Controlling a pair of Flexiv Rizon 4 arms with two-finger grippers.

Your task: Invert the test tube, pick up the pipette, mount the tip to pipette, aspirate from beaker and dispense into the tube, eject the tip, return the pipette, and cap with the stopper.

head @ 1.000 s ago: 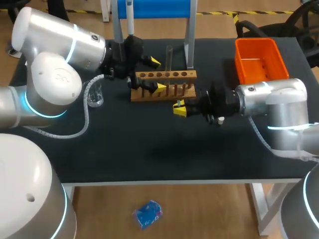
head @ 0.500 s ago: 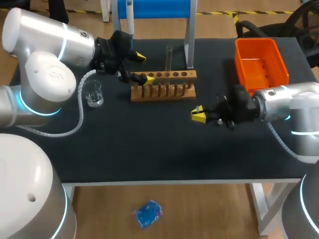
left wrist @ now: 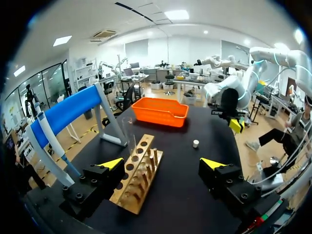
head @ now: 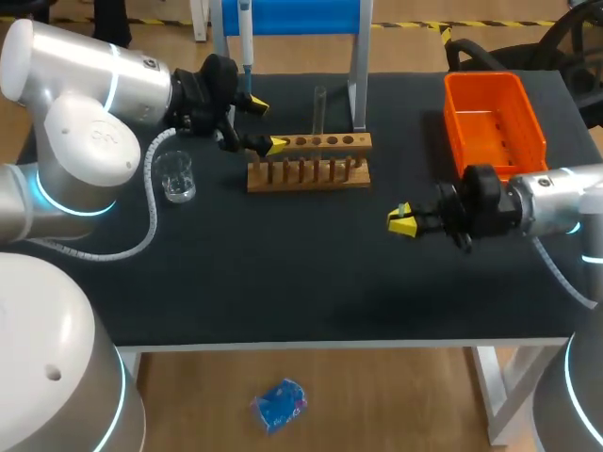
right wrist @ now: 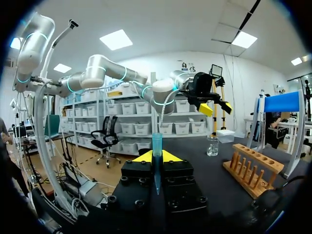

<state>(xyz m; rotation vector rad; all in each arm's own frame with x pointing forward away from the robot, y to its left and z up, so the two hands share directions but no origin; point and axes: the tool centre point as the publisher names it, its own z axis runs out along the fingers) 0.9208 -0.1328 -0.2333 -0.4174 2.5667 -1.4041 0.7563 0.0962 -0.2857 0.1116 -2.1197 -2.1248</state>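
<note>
Right pincer (head: 402, 221) has pulled back from the rack (head: 311, 160), pinching the blue tip (right wrist: 156, 146) upright, ready for mounting, I'd guess. Left pincer (head: 268, 125) has swung over, spread wide beside the pipette (head: 245, 28) hanging on its stand (head: 301, 17), lining up the grab.

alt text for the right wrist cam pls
The right gripper holds a blue pipette tip upright between its shut fingers, over the black table. Ahead stand a glass beaker and a wooden test tube rack, with the left gripper open in the air near them.
</note>
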